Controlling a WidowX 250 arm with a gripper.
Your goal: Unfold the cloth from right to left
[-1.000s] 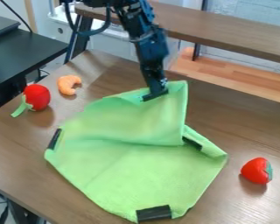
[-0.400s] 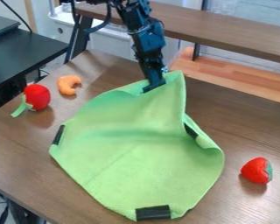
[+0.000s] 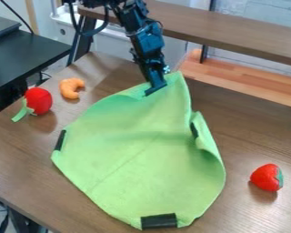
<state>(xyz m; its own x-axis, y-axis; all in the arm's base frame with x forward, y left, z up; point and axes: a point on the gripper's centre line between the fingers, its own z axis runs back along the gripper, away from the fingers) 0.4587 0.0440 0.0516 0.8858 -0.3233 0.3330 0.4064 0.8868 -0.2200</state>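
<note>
Beside one cloth, three toys

The end effector has shifted back, smoothing the cloth.

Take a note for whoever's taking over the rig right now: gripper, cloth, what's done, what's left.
Gripper: closed on the cloth at its far edge.
Cloth: on the table, between the red toys at left and right.
Done: most of it lies open.
Left: the edge at the view's right is curled over; probably lay that out, then release.
</note>
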